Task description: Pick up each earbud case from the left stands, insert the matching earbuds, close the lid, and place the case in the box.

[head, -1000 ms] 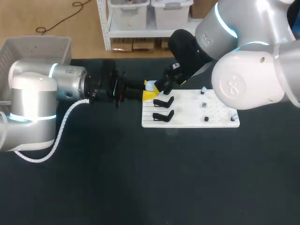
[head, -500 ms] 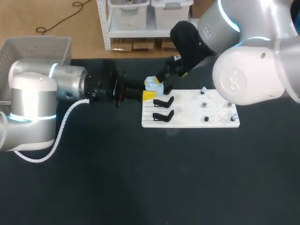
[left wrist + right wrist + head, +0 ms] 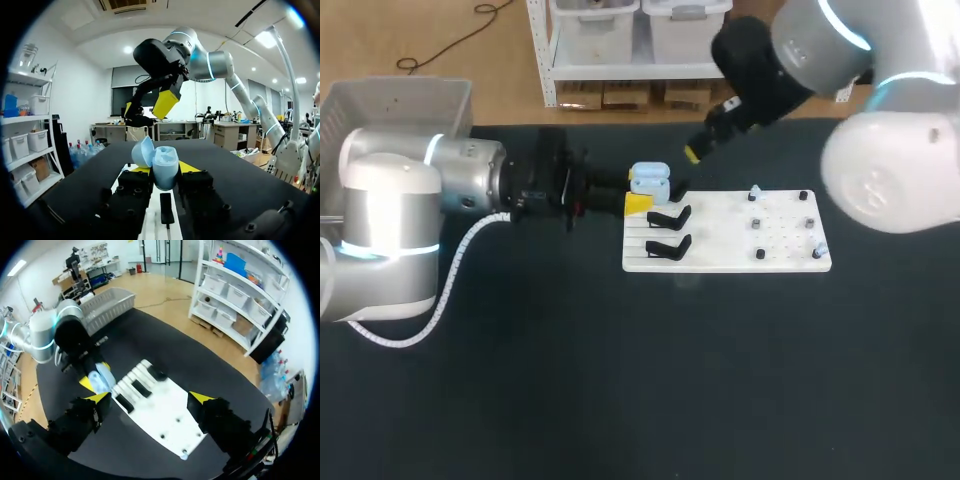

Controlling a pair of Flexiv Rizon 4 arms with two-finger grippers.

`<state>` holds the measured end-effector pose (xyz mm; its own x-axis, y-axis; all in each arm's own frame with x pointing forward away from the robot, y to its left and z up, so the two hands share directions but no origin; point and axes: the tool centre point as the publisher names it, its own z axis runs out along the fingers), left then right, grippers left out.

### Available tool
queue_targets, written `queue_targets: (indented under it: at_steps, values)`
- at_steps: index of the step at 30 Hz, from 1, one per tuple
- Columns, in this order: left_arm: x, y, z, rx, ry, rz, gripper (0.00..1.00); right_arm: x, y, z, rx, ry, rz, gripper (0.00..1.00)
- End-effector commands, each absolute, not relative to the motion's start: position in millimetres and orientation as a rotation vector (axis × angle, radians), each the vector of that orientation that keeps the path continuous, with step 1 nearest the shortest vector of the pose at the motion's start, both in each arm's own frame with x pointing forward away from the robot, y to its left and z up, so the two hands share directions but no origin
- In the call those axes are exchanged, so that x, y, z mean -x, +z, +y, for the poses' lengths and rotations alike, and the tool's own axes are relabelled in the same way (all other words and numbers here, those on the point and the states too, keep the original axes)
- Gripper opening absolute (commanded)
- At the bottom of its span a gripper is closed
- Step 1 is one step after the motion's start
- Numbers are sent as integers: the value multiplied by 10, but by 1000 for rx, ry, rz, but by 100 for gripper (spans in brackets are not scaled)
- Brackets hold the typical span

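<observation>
Up close from the left wrist: pale blue rounded plastic earbud case (image 3: 165, 167) clenched between the yellow tips of the left gripper (image 3: 166, 169), lid tipped open to one side. From the head view: that case just beside the far left corner of the flat white board (image 3: 725, 255), near its black stands (image 3: 668, 217); right gripper (image 3: 698, 148) hanging well apart from it. From the right wrist: fingers spread wide, nothing between, board underneath. Black table (image 3: 620, 380) below; grey slatted box (image 3: 400, 100) at its far left corner.
</observation>
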<state>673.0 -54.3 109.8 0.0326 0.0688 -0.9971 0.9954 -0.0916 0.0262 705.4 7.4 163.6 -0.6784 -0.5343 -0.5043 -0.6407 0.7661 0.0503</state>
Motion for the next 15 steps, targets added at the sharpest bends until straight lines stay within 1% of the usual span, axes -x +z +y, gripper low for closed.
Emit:
queue_targets:
  at_steps: [1,6,15]
  values:
    - [-6727,1105,-531,-1345,-1200,1176,0,-6903,1721,-195,831,187,2497,100]
    - [-6728,1110,-528,-1349,-1191,1160,0,-6861,1627,-432,801,86,2556,100]
    - [-6731,1108,-527,-1349,-1190,1158,0,-6681,1219,-830,817,-102,2774,100]
